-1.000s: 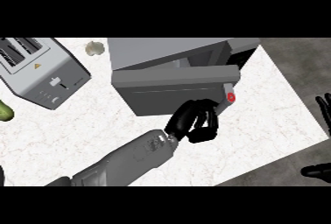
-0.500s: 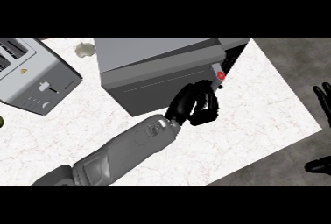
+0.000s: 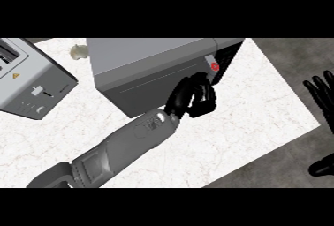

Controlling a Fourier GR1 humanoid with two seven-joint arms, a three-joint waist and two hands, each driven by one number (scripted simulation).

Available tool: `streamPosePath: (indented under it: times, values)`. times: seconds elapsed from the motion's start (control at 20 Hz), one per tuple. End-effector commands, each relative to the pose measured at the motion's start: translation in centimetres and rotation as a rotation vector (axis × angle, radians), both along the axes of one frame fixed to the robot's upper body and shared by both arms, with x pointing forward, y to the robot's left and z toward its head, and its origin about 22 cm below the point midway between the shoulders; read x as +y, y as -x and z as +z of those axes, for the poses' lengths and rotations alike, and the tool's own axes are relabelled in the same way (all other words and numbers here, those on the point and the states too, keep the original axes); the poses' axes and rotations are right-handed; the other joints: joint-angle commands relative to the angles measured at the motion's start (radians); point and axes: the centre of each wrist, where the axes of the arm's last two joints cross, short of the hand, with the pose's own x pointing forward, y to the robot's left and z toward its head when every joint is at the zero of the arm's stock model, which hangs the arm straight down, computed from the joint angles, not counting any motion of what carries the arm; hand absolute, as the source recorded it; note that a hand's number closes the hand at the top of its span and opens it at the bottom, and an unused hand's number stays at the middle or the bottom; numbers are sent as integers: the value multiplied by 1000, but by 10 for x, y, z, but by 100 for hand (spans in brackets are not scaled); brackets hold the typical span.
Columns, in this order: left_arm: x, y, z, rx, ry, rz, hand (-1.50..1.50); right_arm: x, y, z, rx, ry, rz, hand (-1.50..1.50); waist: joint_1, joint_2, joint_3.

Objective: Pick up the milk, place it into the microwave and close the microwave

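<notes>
A white, faintly veined marble counter (image 3: 215,137) is seen from steeply above, its far right edge giving way to a dark grey floor (image 3: 287,57). A grey microwave (image 3: 153,62) stands at the top centre of the counter, its door (image 3: 146,88) swung nearly closed, with a dark area at the right beside the door's end bearing a red mark (image 3: 214,66). The left hand (image 3: 192,98) is laid against the door's lower right corner; its black fingers are bent against the door face, and nothing is seen to be gripped. The grey forearm (image 3: 124,145) is stretched diagonally from the lower left.

The milk is not visible; whether it sits inside the microwave cannot be told, since the interior is hidden by the door.

A silver toaster (image 3: 29,81) is placed at the left edge of the counter, and a small pale object (image 3: 79,51) lies just left of the microwave's top. The right hand (image 3: 323,90) is shown at the right edge, open with fingers up, resting over the floor.
</notes>
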Motion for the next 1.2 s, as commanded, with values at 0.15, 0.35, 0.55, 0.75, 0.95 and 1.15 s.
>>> streamPosePath:
  times: [0.15,0.35,0.55,0.75,0.95,1.15]
  values:
    - [-26,-2,33,-105,52,-83,150,26,-12,35,-88,95,289,150,-16,-12,-1]
    - [-28,-4,38,-104,58,-70,150,45,-12,44,-102,125,384,150,-31,-17,2]
    - [-27,-3,33,-107,57,-58,150,53,-12,55,-118,147,426,150,-48,-12,3]
    - [-25,-6,33,-108,62,-25,150,64,-8,57,-115,146,462,150,-59,-13,3]
    - [-26,-4,33,-116,73,-18,150,73,-7,64,-135,148,489,150,-67,-15,3]
    - [-25,-3,29,-117,80,1,150,81,-1,62,-120,150,516,150,-76,-13,3]
